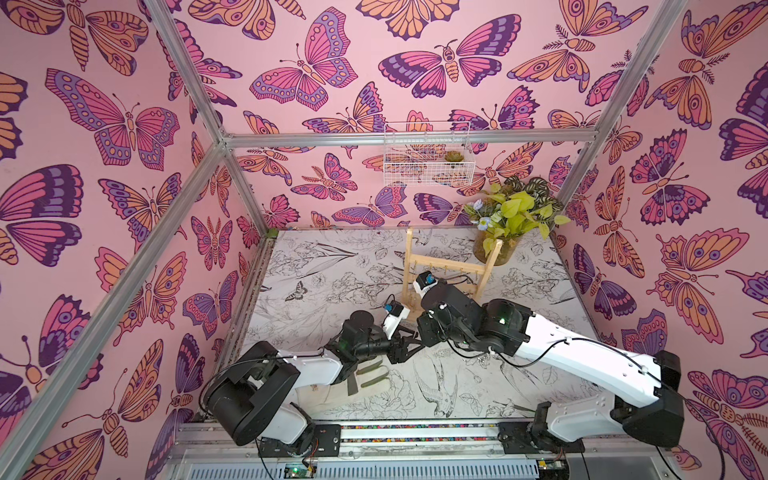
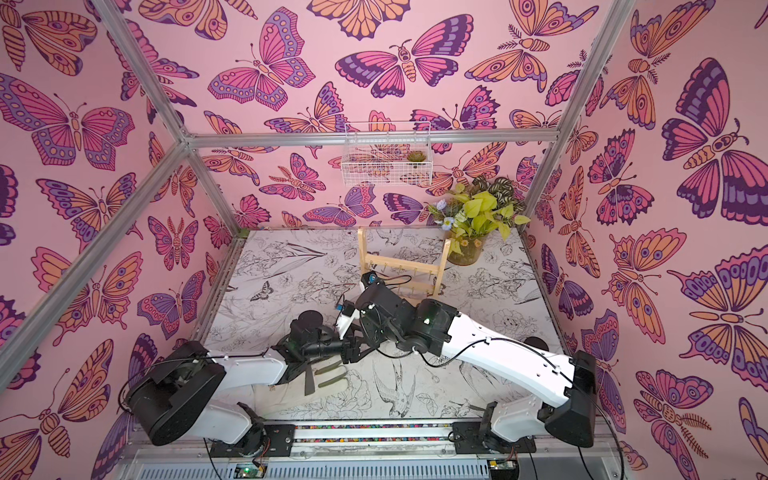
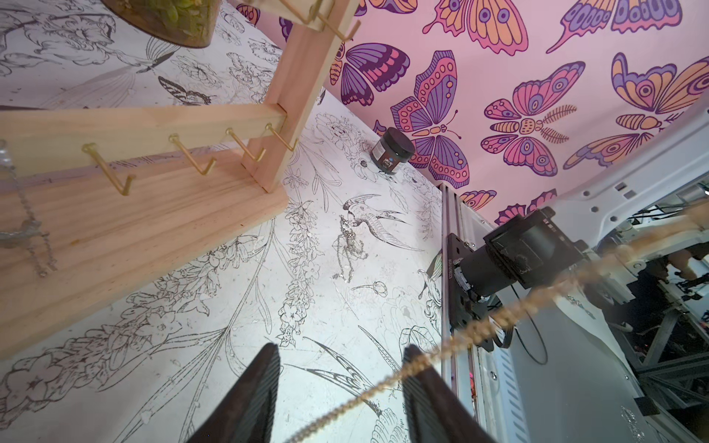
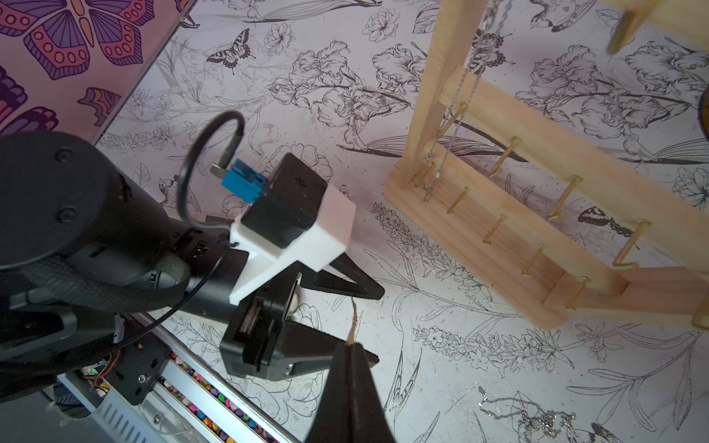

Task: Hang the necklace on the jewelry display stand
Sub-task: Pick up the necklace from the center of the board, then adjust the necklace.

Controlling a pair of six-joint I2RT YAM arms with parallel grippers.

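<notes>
Pinching the gold necklace [image 4: 353, 318], your right gripper [image 4: 351, 347] is clamped tight on it, well above the counter [image 4: 422, 364] and near the stand [image 4: 498, 214] base. Your left gripper [image 3: 341, 347] stands partly wide; the necklace crosses one finger [image 3: 416, 379], unclamped. The stand is upright mid-counter in both top views [image 1: 446, 264] [image 2: 401, 266]. A silver chain [image 4: 456, 115] hangs from a hook beside one upright. A silver heap [image 4: 529, 418] lies on the counter.

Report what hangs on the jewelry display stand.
A silver chain hangs down the jewelry display stand beside one upright; its hook is out of frame. Other visible hooks are bare. The right arm hides its lower part in both top views.
</notes>
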